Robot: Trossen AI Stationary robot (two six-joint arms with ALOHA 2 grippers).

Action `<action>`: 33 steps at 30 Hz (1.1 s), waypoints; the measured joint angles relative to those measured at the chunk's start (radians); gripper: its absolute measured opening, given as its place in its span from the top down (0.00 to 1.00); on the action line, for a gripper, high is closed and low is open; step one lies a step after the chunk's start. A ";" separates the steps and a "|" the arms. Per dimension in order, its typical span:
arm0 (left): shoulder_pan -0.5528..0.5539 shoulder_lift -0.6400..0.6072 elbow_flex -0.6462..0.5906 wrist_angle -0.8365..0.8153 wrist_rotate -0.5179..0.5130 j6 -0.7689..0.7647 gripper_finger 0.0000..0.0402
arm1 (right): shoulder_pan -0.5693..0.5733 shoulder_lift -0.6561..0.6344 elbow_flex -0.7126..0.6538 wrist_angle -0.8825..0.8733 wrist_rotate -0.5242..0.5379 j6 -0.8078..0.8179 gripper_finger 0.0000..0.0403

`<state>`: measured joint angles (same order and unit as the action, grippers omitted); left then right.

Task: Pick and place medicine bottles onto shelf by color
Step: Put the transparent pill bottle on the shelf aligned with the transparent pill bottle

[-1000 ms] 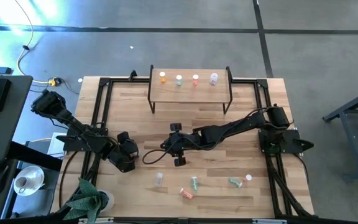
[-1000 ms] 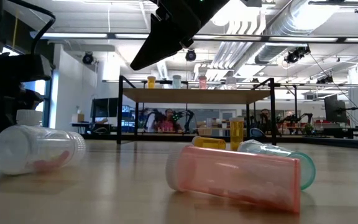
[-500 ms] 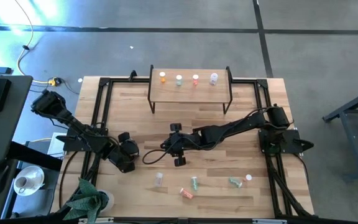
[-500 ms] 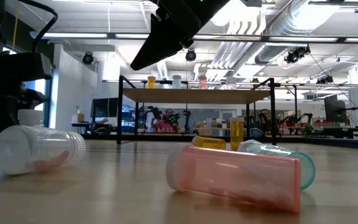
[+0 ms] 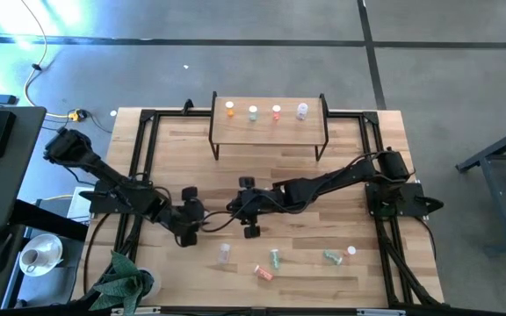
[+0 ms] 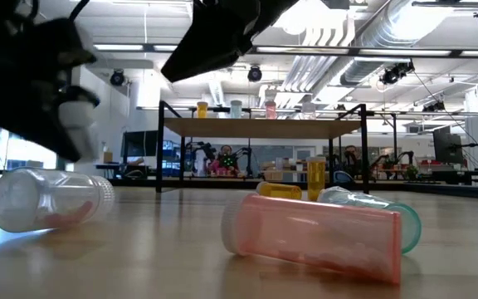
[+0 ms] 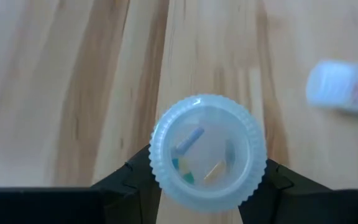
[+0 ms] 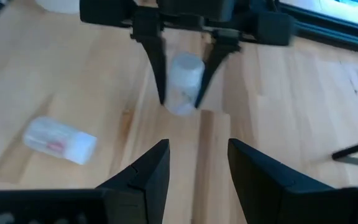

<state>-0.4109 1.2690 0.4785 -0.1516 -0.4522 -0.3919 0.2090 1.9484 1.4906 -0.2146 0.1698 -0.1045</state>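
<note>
Left claw has its 2 dark fingers pinched on a clear bottle, ridged white-blue cap facing the wrist camera, a few loose pills visible through it; in the right wrist view that bottle hangs upright between the left fingers, just above the bench. The danger I see: smooth round plastic, a narrow pinch low on the body, so a quick swing could let it twist or slip out and roll. Right claw sits close by mid-bench, fingers parted with nothing between them, and the 2 arms are near enough that a careless lift could clip one against the other. Up on the shelf, light wood on thin black legs, 4 bottles stand in a row along the far edge: orange, green, pink and clear; setting this one down hard beside the clear one could topple a neighbour. Lying on the near bench: a second clear bottle, a pink one, and 2 green ones, all slick cylinders ready to roll.
</note>
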 joint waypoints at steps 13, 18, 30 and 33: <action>0.062 0.000 0.128 0.001 0.010 0.243 0.63 | 0.017 0.000 0.000 0.130 -0.059 -0.061 0.62; 0.083 0.000 0.160 -0.001 0.010 0.304 0.63 | 0.014 0.000 0.000 0.172 -0.053 -0.115 0.62; 0.159 0.000 0.255 -0.070 0.100 0.353 0.63 | 0.017 0.000 0.127 -0.015 0.025 -0.105 0.62; 0.173 0.000 0.255 -0.070 0.101 0.360 0.63 | 0.017 0.000 0.183 -0.059 0.024 -0.096 0.62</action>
<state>-0.2383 1.2690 0.7334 -0.2214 -0.3517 -0.0315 0.2264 1.9484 1.6736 -0.2738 0.1942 -0.2007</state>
